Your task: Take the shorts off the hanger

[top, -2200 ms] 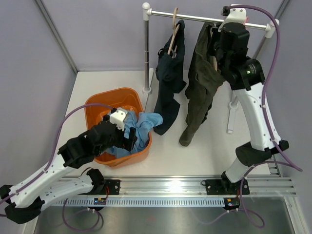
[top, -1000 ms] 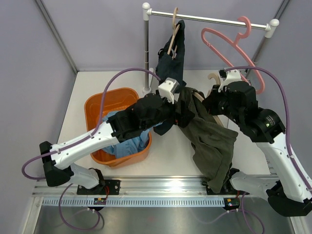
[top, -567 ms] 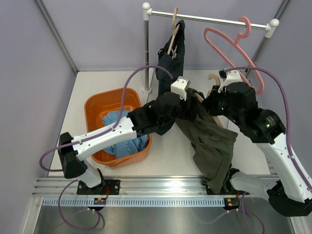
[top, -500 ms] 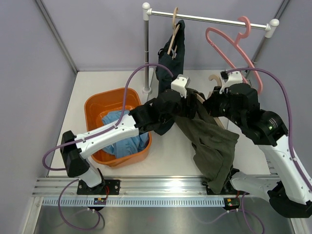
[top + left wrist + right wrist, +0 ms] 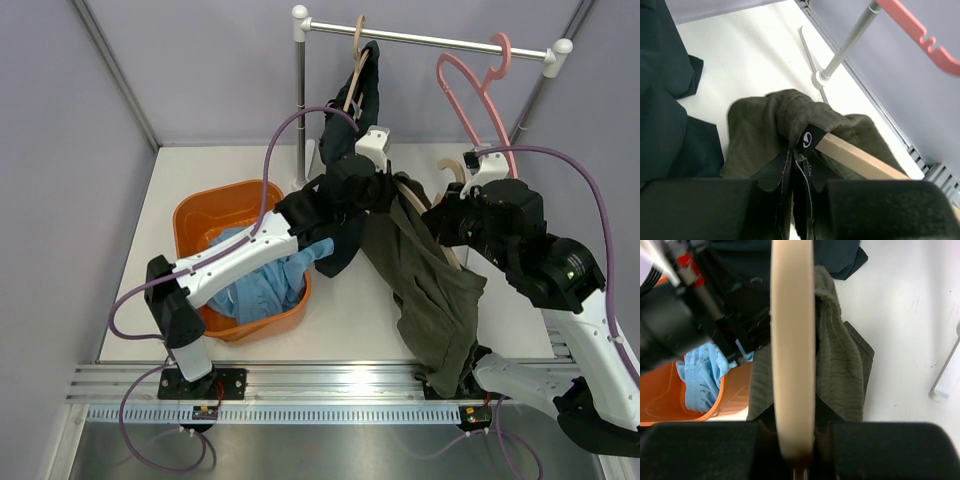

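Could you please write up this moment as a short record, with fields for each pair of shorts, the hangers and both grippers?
olive shorts: draped on the wooden hanger, which is off the rail
right gripper: shut on the wooden hanger
left gripper: shut on the olive shorts' waist, beside the hanger's end
navy shorts: hanging from a second hanger on the rail
light blue shorts: in the orange tub
pink hanger: on the rail, bare
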`<state>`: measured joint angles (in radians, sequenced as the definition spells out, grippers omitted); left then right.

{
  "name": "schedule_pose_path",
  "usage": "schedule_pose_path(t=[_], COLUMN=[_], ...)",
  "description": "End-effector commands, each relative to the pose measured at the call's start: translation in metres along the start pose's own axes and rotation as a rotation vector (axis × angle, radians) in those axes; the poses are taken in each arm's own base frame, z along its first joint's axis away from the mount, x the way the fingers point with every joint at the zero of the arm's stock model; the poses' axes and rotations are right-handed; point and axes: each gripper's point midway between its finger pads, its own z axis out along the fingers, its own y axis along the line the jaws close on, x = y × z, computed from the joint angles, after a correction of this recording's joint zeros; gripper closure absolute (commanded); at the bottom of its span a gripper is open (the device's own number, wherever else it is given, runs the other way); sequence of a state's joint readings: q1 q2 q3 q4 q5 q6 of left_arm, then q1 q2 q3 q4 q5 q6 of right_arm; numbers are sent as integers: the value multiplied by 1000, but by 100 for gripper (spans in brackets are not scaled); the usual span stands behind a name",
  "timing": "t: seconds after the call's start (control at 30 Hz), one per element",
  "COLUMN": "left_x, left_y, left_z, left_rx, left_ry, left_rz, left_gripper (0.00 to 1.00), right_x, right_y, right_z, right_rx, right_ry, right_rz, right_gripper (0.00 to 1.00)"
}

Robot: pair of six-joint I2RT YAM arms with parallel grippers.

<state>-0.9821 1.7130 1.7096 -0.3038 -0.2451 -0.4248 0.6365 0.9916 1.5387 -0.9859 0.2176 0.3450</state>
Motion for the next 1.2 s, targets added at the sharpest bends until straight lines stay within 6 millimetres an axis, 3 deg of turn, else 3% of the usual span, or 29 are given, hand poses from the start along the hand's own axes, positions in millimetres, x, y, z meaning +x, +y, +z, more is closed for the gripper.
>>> schedule_pose_path(t=[0.0, 0.2, 0.33, 0.57, 0.67, 0.87, 1.17], left_x=[-27, -13, -9, 13, 28, 37, 37], left_y=[31, 56, 60, 71, 86, 97, 88], left_z=[20, 44, 54, 71, 83, 88, 87], left_rx=[-83, -112, -108, -112, -136, -145, -108], left_ry=[-48, 5, 31, 99, 144, 171, 198], left_rz=[-4, -30, -20, -8, -15, -24, -54], left_gripper=[89, 91, 90, 87, 87, 88, 89], right_x=[-12, -22, -25, -36, -40, -42, -54], right_y=[14, 11, 11, 6, 3, -3, -3], right_z=[-33, -53, -60, -78, -88, -97, -103], right_rx=[-103, -116, -126, -122, -120, -102, -104], right_ry=[-56, -107, -127, -183, -205, -217, -264], right_rz=[25, 38, 40, 50, 56, 61, 62], right_gripper=[100, 100, 100, 100, 100, 100, 100])
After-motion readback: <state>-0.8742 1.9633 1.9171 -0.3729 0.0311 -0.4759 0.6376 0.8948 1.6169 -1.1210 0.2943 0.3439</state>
